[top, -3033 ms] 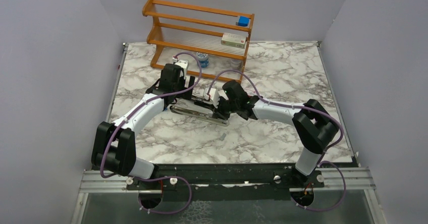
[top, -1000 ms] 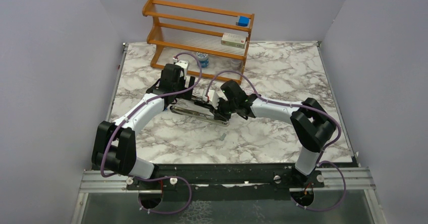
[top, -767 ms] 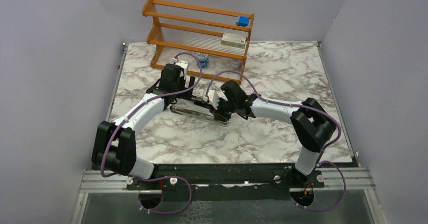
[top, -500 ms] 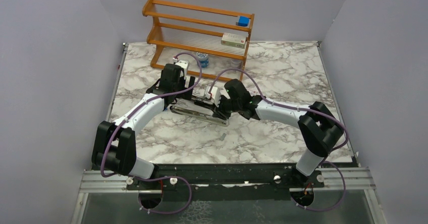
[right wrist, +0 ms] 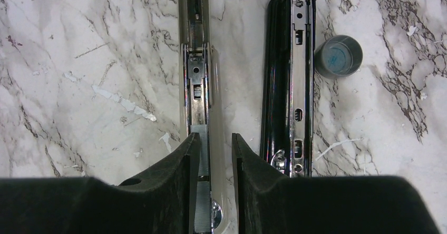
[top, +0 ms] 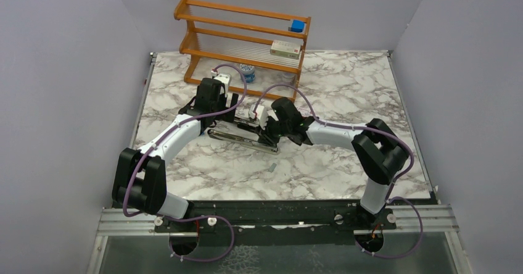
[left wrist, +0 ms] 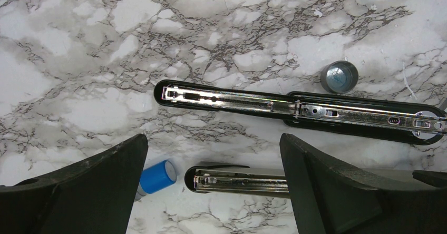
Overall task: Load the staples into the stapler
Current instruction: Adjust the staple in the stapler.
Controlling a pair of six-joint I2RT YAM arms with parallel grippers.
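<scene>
Against half a second ago, the right arm has swung back to the left in the top view, its elbow drawn in and its wrist closer over the stapler point(top: 237, 136). The left arm and the stapler lie as they did. The right gripper point(right wrist: 215, 139) hangs directly over the stapler's silver channel point(right wrist: 196, 60), its fingers drawn close with only a narrow slit between them. The staples point(right wrist: 203, 149), a grey strip, lie in the channel below that slit and are partly hidden by the left finger. Whether the fingers actually touch the strip cannot be told from this angle. The left gripper point(left wrist: 213, 136) is spread wide above the marble table point(top: 345, 95), holding nothing, with the stapler's tip point(left wrist: 237, 181) between its fingers. Just beside the stapler and parallel to it lies a second black stapler point(left wrist: 295, 107), opened out flat. A small grey cap point(left wrist: 339, 77) stands next to that second stapler, and a blue cylinder point(left wrist: 158, 177) lies near the left finger. At the far edge of the table a wooden rack point(top: 240, 36) carries a blue block point(top: 298, 26) and a small box point(top: 285, 49).
</scene>
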